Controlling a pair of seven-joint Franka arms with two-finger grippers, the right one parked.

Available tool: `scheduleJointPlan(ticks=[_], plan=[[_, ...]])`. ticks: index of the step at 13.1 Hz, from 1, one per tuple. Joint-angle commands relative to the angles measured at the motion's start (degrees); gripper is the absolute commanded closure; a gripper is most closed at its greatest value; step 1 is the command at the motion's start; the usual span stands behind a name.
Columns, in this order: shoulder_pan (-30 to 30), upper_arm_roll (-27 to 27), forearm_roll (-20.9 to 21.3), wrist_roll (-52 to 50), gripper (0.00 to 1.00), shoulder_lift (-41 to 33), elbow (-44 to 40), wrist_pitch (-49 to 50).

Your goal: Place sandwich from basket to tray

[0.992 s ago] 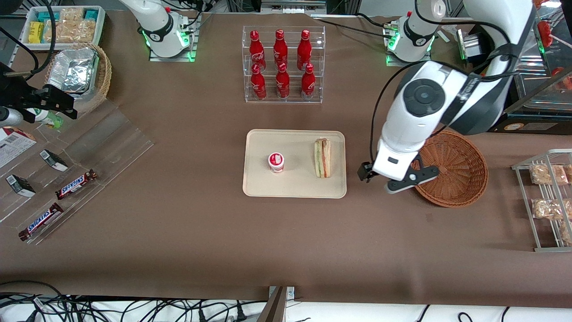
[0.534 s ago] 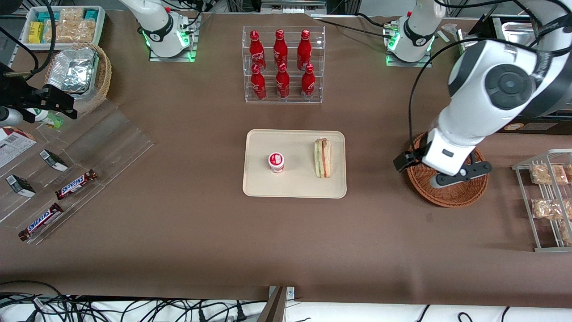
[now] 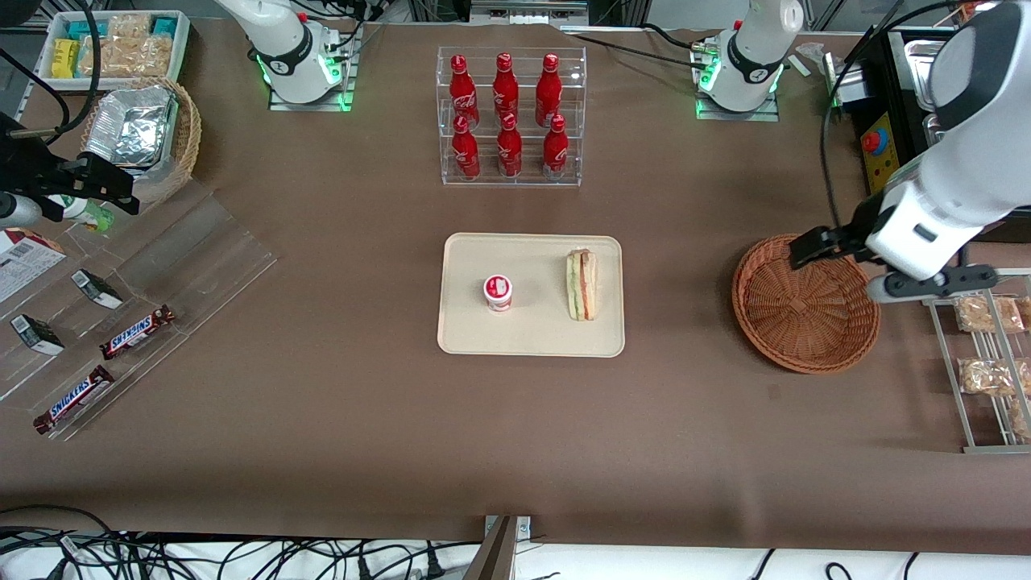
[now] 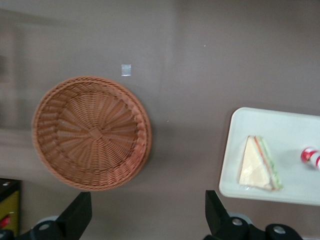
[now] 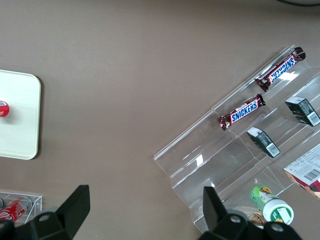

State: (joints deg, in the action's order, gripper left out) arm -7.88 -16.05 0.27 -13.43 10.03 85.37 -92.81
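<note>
Though the sandwich (image 3: pixel 581 284) looks soft and crushable, resting on the tray (image 3: pixel 532 338), the gripper (image 4: pixel 145 220) hangs wide-open above the basket (image 3: pixel 805 304).

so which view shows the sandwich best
The left wrist view: the sandwich shows its triangular face on the tray, to the right of the open pincer fingertips. The front view shows only its layered edge; the right wrist view misses it.

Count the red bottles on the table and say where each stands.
6, all in the clear rack, farther from the front camera than the tray: three in the upper row, three in the lower. The gripper, open, hangs beside the basket.
</note>
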Motion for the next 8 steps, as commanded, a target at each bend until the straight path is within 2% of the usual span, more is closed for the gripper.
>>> scheduleJointPlan(ticks=[1,8], plan=[[2.9,4.6,-1.2,7.1,0.0,-3.9,1.0,2.9],[3.7,6.0,-1.1,13.4,0.0,-5.7,0.9,5.2]])
